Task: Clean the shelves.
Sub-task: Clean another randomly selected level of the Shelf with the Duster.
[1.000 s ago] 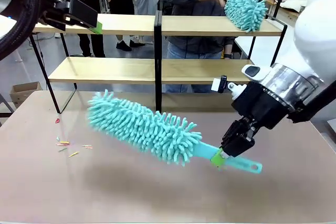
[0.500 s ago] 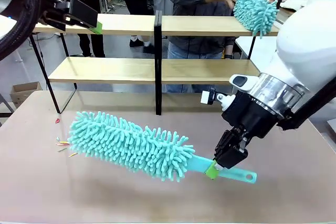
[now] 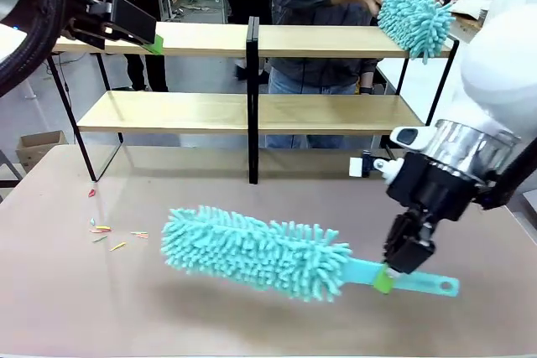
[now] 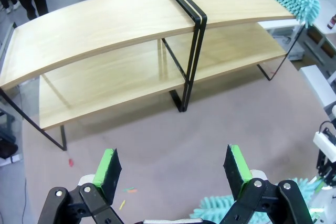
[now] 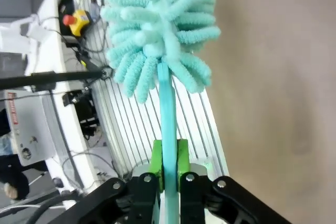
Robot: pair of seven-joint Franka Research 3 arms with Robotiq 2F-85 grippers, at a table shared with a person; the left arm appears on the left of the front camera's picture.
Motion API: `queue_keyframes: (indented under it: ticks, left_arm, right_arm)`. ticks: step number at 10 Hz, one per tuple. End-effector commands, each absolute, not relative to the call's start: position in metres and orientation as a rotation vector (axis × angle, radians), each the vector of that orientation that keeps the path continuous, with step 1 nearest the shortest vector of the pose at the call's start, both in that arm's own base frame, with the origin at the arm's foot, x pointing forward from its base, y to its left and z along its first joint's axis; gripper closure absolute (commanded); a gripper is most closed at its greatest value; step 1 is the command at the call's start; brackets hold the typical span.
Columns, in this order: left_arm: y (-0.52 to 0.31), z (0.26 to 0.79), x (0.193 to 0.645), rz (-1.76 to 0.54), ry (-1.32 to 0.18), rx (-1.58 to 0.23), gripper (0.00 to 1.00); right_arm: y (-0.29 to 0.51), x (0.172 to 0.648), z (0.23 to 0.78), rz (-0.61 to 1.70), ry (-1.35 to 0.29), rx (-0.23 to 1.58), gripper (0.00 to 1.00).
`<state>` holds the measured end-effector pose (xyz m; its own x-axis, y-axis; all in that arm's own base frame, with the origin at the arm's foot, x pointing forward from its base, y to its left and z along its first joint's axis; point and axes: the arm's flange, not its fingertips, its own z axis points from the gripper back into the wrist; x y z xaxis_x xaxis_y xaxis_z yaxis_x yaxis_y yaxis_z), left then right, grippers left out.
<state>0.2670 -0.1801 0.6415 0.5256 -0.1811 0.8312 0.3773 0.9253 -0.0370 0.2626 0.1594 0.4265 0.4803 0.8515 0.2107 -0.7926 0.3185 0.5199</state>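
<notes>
Teal fluff of the duster [image 3: 256,253] hangs low over the bench [image 3: 75,308], well short of the shelves [image 3: 210,111] at its far edge, so the head needs lifting to board height and laying flat before any sweep. Right claw [image 3: 388,277], clenched on the duster's handle, points down from a bent wrist. Left claw [image 4: 175,169] hovers released, high by the top board.

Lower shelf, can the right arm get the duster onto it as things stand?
Probably yes. The right gripper is shut on the duster handle, the lower shelf is bare, and nothing lies between. The black centre post could block a long sweep.
</notes>
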Motion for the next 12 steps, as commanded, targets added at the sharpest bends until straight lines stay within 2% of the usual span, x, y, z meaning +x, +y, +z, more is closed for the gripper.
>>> queue_keyframes:
  ticks: [1,3,5,6,8,9,10,12]
  left_arm:
    - [-0.179,0.643,0.266,-0.342,-0.967,-0.214,0.00]
    - [-0.179,0.643,0.266,-0.342,-0.967,-0.214,0.00]
    - [-0.179,0.643,0.266,-0.342,-0.967,-0.214,0.00]
    - [-0.179,0.643,0.266,-0.342,-0.967,-0.214,0.00]
    - [-0.179,0.643,0.266,-0.342,-0.967,-0.214,0.00]
    - [-0.179,0.643,0.266,-0.342,-0.967,-0.214,0.00]
    - [-0.179,0.643,0.266,-0.342,-0.967,-0.214,0.00]
    - [-0.179,0.643,0.266,-0.342,-0.967,-0.214,0.00]
  right_arm:
    - [0.113,0.247,0.443,1.016,0.126,0.537,0.88]
    - [0.059,0.234,0.451,0.973,0.165,0.504,0.88]
    - [0.012,0.224,0.454,0.900,0.123,0.584,0.88]
    - [0.054,0.246,0.458,0.974,0.162,0.512,0.88]
    - [0.024,0.237,0.464,0.930,0.153,0.544,0.88]
    - [0.031,0.248,0.464,0.944,0.215,0.519,0.88]
    - [0.027,0.250,0.465,1.051,0.261,0.440,0.88]
    - [-0.024,0.243,0.471,0.948,0.351,0.459,0.88]
